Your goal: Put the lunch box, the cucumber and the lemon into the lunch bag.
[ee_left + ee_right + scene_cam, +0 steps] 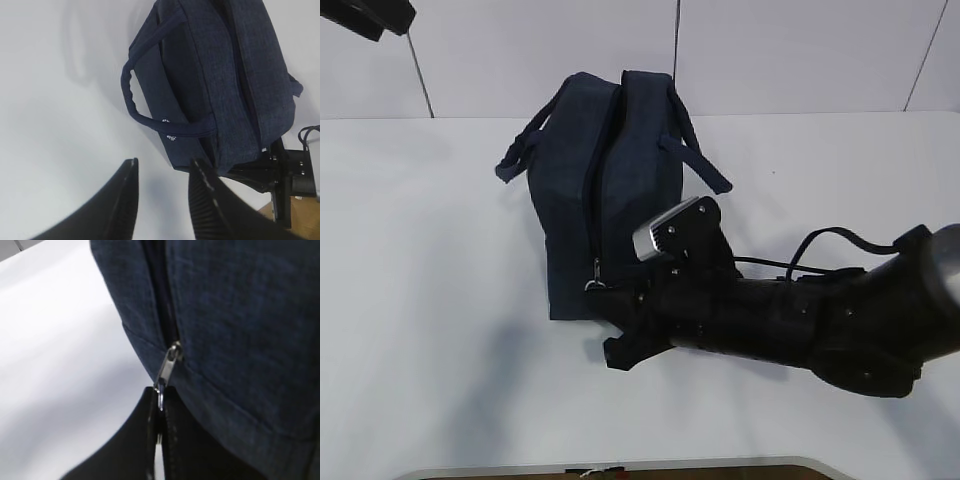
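The boxy dark navy fabric lunch bag (pixel 605 190) is stood on the white surface (pixel 430 300), towards its far middle, with the zipper closed. Its silver ring pull (pixel 161 399) is pinched between the clenched fingers of the right gripper (pixel 156 432) at the bag's near end. The left gripper (pixel 162 200) is held above the surface left of the bag, fingers parted and grasping nothing.

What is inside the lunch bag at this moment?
Nothing can be seen inside: the lunch bag is zipped closed, so its contents are hidden. The right gripper is shut on the zipper pull at the bag's near end.
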`<state>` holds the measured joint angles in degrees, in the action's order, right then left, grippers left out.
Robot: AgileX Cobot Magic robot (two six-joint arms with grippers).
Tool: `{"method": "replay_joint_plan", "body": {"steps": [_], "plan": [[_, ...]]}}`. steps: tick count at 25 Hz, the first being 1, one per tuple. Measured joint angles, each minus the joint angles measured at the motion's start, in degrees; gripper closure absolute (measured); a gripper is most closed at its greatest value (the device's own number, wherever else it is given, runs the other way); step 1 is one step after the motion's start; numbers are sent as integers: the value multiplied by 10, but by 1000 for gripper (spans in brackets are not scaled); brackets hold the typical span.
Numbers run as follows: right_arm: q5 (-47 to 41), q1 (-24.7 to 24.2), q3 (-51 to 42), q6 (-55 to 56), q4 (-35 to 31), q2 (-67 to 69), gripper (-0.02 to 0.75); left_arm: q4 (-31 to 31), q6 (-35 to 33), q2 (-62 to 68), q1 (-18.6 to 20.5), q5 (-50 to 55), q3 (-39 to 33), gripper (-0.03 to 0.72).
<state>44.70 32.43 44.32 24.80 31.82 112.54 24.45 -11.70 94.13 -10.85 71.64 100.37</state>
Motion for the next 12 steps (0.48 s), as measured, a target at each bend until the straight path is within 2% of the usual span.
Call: {"method": "replay_joint_plan", "body": {"steps": [12], "plan": [[-135,0,0,80,75,-79,733,0,0,0,0,0,0,446]]}}
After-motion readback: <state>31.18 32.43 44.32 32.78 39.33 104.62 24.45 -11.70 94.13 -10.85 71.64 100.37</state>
